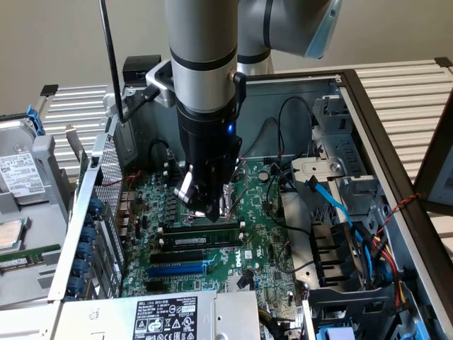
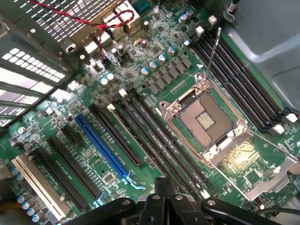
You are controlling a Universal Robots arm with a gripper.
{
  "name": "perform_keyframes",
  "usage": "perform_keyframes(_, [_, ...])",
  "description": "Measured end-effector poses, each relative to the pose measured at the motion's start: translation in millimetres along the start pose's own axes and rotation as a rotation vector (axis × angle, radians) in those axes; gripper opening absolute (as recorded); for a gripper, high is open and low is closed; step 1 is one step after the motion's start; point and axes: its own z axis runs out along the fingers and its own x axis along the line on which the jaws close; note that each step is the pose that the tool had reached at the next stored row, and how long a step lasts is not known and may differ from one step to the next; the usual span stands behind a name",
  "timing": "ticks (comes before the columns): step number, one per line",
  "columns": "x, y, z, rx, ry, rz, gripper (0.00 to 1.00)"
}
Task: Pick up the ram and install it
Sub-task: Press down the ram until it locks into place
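Hand [image 1: 210, 210] is hovering pressed together — empty — over the motherboard [image 1: 262, 248] centre, tips just above the ram [image 1: 200, 228] sitting in a slot.

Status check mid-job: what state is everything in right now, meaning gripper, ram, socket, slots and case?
gripper: shut, tip down at the memory slots.
ram: lying along a slot beside the gripper tip; cannot tell if fully seated.
CPU socket: empty, cover flipped open, lever raised.
blue slot: empty.
case: side open.
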Motion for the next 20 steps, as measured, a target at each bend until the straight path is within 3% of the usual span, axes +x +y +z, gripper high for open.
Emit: perform_keyframes(20, [0.1, -0.1, 1.5, 0.0128, -0.0140, 0.345, 0.10])
